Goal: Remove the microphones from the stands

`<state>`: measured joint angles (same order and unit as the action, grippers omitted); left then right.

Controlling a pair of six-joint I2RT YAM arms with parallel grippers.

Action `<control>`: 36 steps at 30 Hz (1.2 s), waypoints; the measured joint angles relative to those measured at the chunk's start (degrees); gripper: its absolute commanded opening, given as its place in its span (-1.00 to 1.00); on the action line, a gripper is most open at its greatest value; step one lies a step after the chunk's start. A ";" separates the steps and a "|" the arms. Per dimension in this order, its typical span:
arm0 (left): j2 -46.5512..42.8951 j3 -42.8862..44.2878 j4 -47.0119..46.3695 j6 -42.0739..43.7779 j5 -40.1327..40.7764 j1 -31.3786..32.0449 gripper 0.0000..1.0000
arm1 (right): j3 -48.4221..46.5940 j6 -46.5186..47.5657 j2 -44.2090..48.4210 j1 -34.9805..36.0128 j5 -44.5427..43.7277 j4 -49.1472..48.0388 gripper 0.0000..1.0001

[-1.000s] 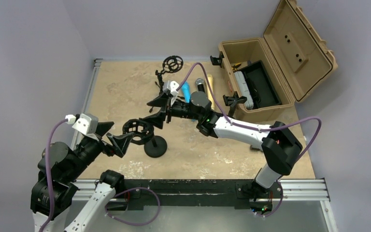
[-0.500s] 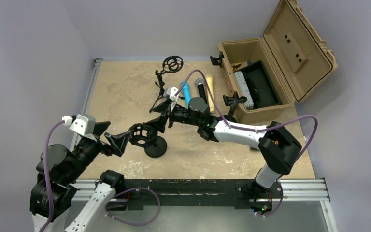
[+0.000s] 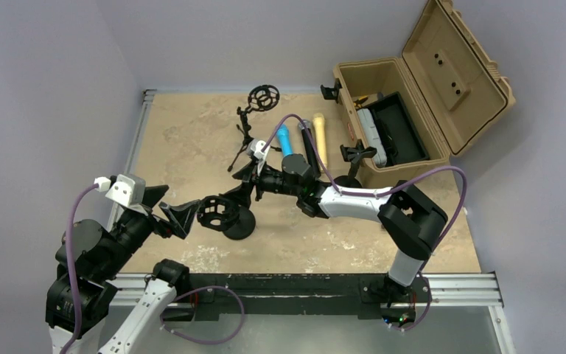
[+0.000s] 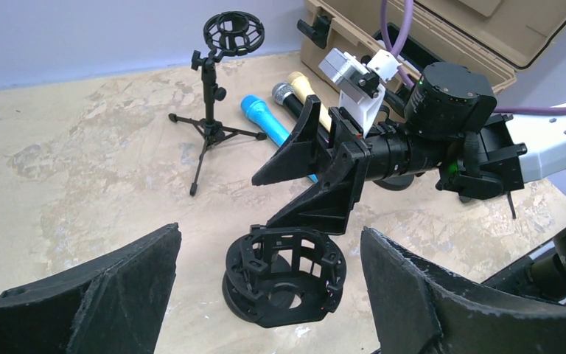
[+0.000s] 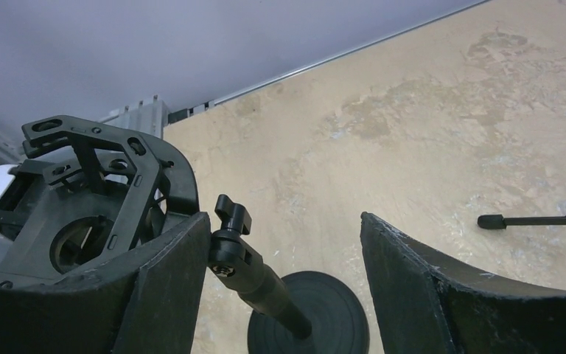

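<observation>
The black stand has a round base [image 3: 239, 223] and an empty ring-shaped shock mount [image 3: 217, 210]. In the left wrist view the mount [image 4: 254, 254] holds nothing. Three microphones lie on the table: blue [image 3: 284, 139], black [image 3: 306, 140] and gold [image 3: 319, 136]. My left gripper [image 3: 173, 206] is open, just left of the mount, with its fingers [image 4: 442, 295] short of it. My right gripper [image 3: 239, 186] is open around the stand's neck [image 5: 239, 251], which touches its left finger [image 5: 155, 295].
A small tripod stand [image 3: 254, 110] with its own empty shock mount stands at the back. An open tan case [image 3: 453, 66] with gear inside sits at the back right. Grey walls close in the left and back sides.
My right gripper has moved down, coming round the stand's neck. The shock mount has shifted slightly nearer. My left gripper has barely moved.
</observation>
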<state>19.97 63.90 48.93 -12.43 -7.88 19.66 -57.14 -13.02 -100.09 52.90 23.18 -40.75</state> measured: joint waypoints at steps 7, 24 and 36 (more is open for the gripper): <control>0.00 -0.07 -0.26 -0.04 -0.24 0.00 0.79 | 0.48 -0.07 0.61 0.02 -0.17 0.17 0.41; 0.00 -4.63 -4.94 -3.28 -0.37 0.00 0.78 | -6.64 0.33 13.05 -0.96 -17.33 14.27 0.67; -0.24 -8.87 -15.34 -6.60 1.70 0.00 0.79 | -2.21 -0.26 37.55 -1.22 -45.68 17.92 0.97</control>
<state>19.73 55.02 33.58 -19.03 -6.17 19.66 -59.35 -13.28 -62.54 51.68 -22.50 -22.83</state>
